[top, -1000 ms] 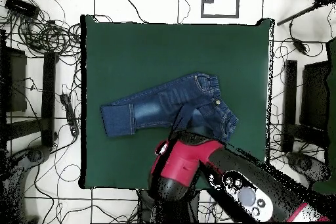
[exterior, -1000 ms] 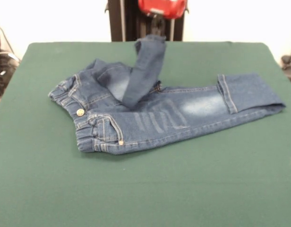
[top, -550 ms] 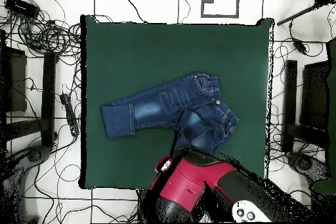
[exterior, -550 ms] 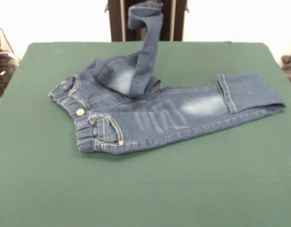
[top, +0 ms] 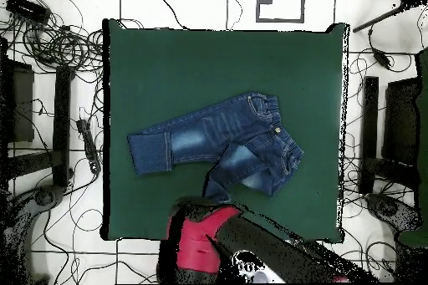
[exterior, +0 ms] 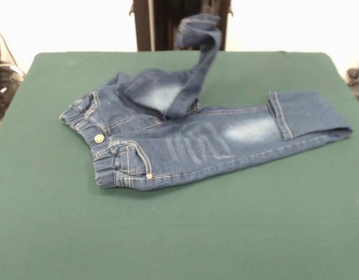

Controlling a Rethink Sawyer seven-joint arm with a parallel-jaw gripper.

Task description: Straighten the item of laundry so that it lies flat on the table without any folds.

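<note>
Jeans (exterior: 191,143) sit mid-table (exterior: 179,233), a bit toward the robot's side. Waistband end in the front view is at picture-left. One leg lies flat and runs out to picture-right, with its cuff folded back on itself. The other leg is raised: its cuff hangs in the air at the top of the front view, up against the dark pedestal, and the denim slopes back down to the crotch area.

Gripper isn't distinguishable in either view. Front view shows only the lifted cuff, no fingers. Overhead shows the red and black arm (top: 201,244) at the table's near edge, just below the lifted leg's end, and the arm body hides the tool. So I can't tell how far the fingers are open. My guess is they're pinching that cuff, since it wouldn't hang there unsupported, but that's inference.

Key geometry: the flat leg's long axis runs across the table. The lifted leg comes off the crotch at an angle toward the robot, and its thigh part is doubled over the seat. To flatten it, the cuff should be carried away from the waistband along that leg's own axis, then lowered.

Risks:
- dragging the whole garment
- dropping the cuff short, which re-creases it

The folded cuff on the flat leg is not yet undone.
</note>
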